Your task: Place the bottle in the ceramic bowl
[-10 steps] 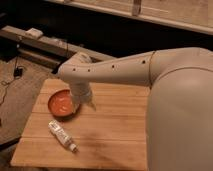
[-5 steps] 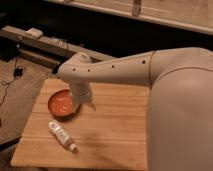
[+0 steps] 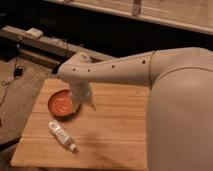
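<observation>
The bottle (image 3: 62, 135) lies on its side on the wooden table (image 3: 115, 135), near the front left, its cap pointing to the lower right. The ceramic bowl (image 3: 62, 103), orange-red and empty, stands just behind it at the table's left. My gripper (image 3: 84, 103) hangs down from the white arm right beside the bowl's right rim, above the table and apart from the bottle. The arm leaves most of the gripper in view.
My large white arm (image 3: 165, 85) crosses the view from the right and covers the table's right side. The table's left and front edges drop to a carpeted floor (image 3: 15, 95). A dark low shelf with a small white device (image 3: 34, 33) runs behind.
</observation>
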`<action>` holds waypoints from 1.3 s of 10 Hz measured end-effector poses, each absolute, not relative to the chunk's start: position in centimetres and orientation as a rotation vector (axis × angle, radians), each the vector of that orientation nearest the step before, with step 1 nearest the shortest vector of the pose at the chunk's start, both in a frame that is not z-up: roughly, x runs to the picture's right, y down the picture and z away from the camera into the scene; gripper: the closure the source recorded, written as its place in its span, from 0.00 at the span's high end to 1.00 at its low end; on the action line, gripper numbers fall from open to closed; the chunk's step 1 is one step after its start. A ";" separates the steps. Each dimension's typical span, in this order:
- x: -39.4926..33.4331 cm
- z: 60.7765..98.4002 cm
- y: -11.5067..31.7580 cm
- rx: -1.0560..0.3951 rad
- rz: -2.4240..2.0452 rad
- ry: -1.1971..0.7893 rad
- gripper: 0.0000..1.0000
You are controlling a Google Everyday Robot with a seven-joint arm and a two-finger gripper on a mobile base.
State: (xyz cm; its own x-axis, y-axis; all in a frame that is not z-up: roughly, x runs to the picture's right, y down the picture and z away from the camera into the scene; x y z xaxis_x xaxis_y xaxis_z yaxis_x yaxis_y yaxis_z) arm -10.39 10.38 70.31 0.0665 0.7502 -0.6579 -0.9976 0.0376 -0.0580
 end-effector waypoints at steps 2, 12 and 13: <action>-10.6 70.3 10.4 -0.577 1.409 0.518 0.65; -19.9 72.6 19.4 -0.687 0.866 0.432 0.65; -20.3 73.1 19.6 -0.700 0.851 0.432 0.65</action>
